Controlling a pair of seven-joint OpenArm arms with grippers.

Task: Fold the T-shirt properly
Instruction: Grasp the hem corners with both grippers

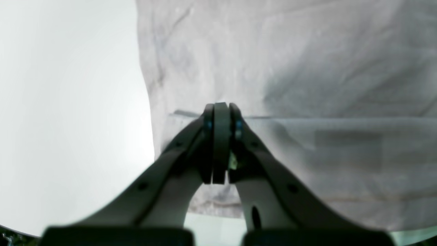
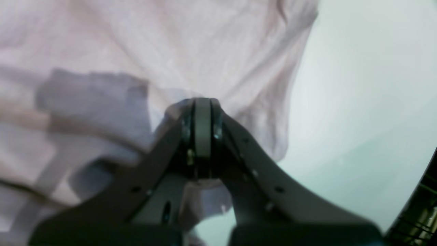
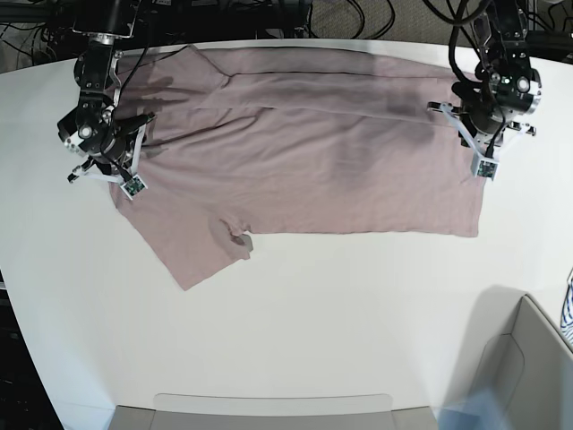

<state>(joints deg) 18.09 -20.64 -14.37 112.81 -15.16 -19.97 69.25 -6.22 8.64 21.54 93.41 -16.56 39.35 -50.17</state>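
Observation:
The mauve-pink T-shirt (image 3: 304,170) lies flat and wrinkled across the far half of the white table (image 3: 340,305), with its far edge folded over on itself. My left gripper (image 3: 483,167) is at the shirt's right end. In the left wrist view it (image 1: 221,106) is shut and empty, in the air above the shirt (image 1: 307,68). My right gripper (image 3: 131,184) is at the shirt's left end, by a sleeve. In the right wrist view it (image 2: 202,100) is shut, with its empty tip in the air above the shirt.
A grey bin (image 3: 528,358) stands at the front right corner, with a blue-and-white striped cloth (image 3: 568,313) at the frame's right edge. A flat grey tray (image 3: 269,412) lies along the front edge. Cables run behind the table's far edge.

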